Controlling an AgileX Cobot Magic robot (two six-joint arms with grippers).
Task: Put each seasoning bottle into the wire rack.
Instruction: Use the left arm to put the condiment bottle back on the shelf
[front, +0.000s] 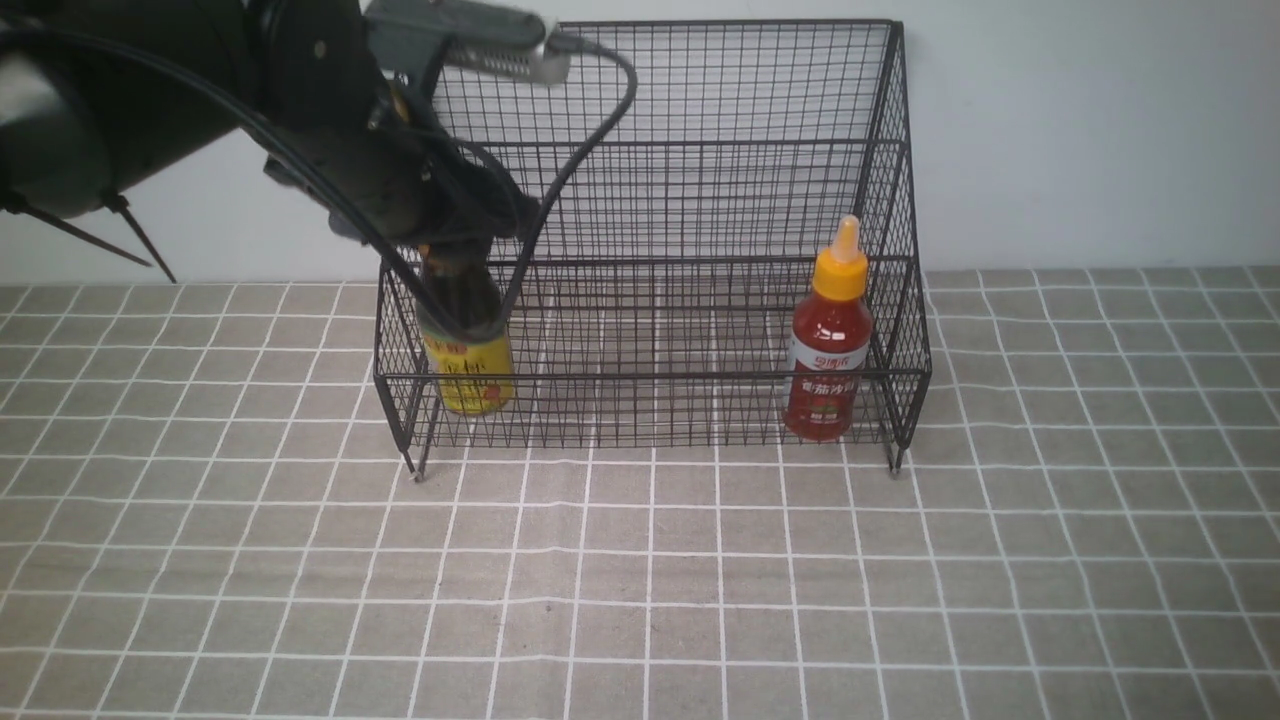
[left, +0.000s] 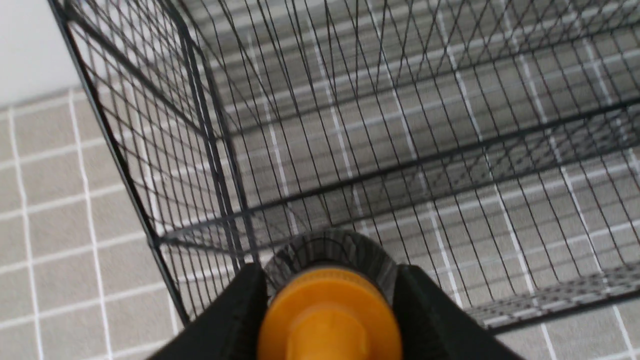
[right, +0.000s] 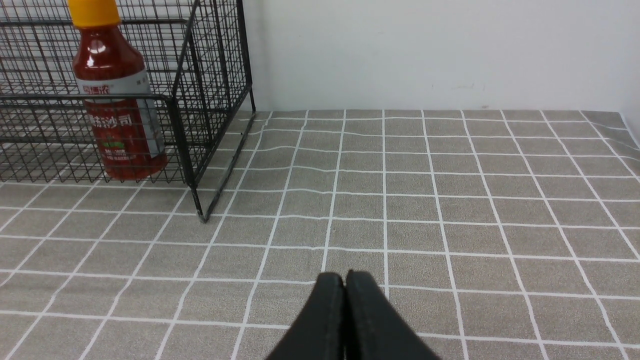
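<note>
The black wire rack (front: 700, 150) stands against the back wall. The red seasoning bottle (front: 828, 340) stands upright in the rack's front right corner, and it also shows in the right wrist view (right: 117, 115). My left gripper (front: 460, 270) reaches down into the rack's left end, shut on the dark brown seasoning bottle (front: 468, 375) with the yellow label. The left wrist view shows that bottle's orange cap (left: 327, 320) between the two black fingers (left: 240, 320). I cannot tell whether its base rests on the rack floor. My right gripper (right: 344, 275) is shut and holds nothing, low over the cloth to the right of the rack (right: 220, 75).
A grey checked cloth (front: 640, 580) covers the table in front of the rack and to its right. A white wall (front: 1080, 130) rises right behind the rack. The left arm's cable (front: 600, 130) loops in front of the rack's back mesh.
</note>
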